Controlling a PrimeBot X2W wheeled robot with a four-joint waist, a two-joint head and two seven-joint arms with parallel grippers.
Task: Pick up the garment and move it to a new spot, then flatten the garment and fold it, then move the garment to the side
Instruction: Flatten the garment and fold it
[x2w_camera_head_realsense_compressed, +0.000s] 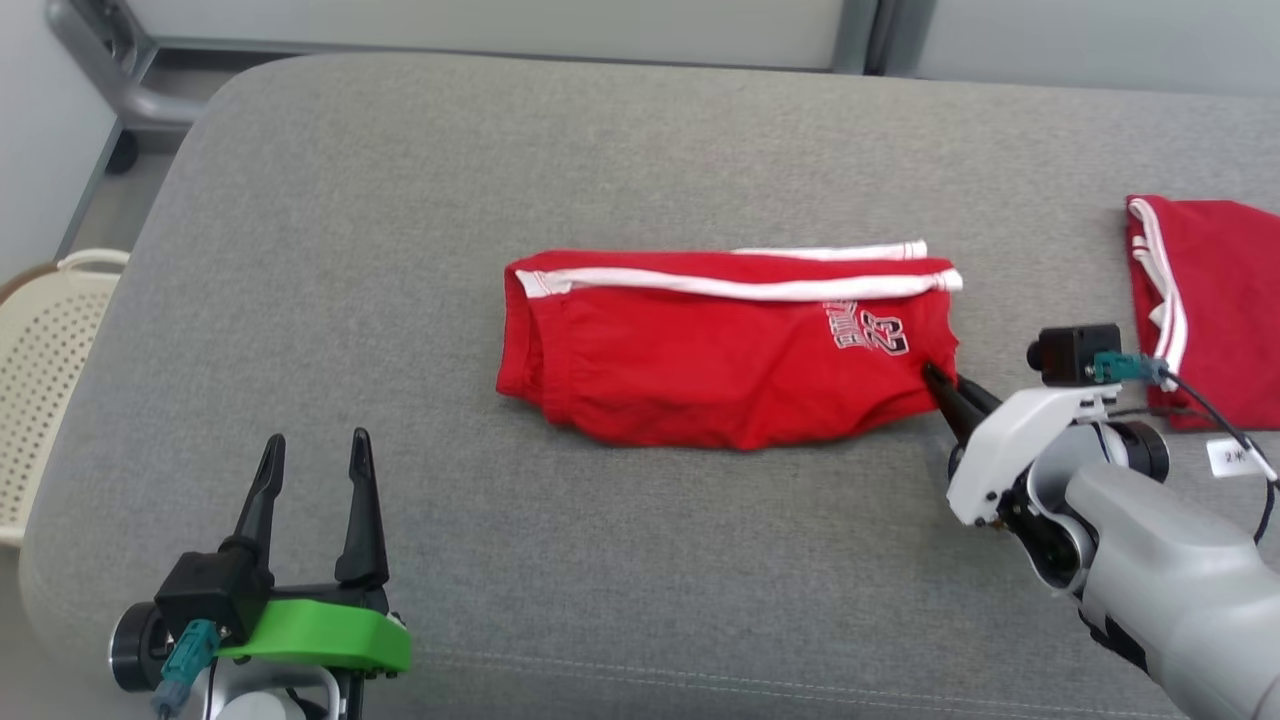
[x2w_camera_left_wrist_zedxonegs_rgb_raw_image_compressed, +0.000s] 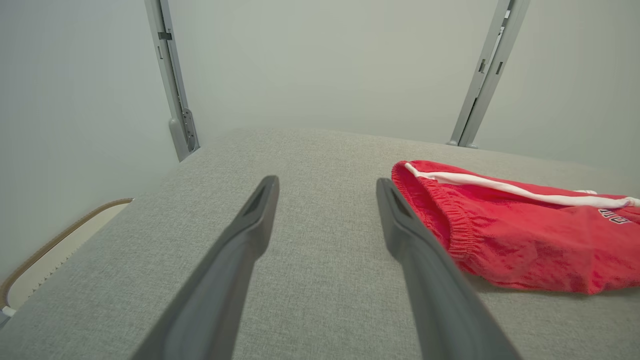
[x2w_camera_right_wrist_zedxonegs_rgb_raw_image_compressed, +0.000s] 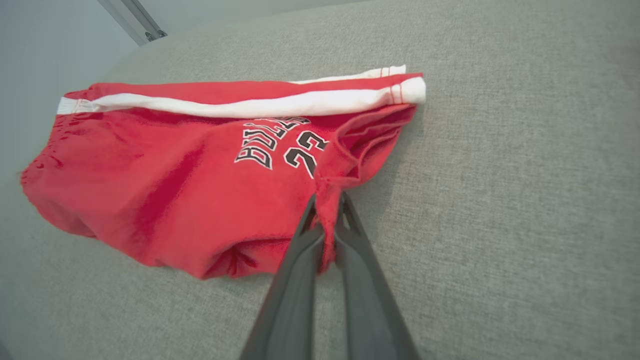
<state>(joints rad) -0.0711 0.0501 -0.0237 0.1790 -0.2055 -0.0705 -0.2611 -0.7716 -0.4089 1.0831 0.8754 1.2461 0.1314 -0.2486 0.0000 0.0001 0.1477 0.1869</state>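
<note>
Right gripper (x2w_camera_head_realsense_compressed: 938, 378) clamped on hem of red white-striped jersey shorts (x2w_camera_head_realsense_compressed: 720, 370), left gripper (x2w_camera_head_realsense_compressed: 316, 445) idle, jaws apart; shorts look folded, side move pending.

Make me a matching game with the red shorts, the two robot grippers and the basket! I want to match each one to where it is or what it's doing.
Things:
1. red shorts
2. left gripper
3. right gripper
4. cream basket

Places or states:
A. jaws pinched shut on a hem of the shorts
B. down beside the left edge of the grey pad
C. lying in the middle of the pad
D. jaws wide apart, holding nothing

Pairs: 1-C, 2-D, 3-A, 4-B
</note>
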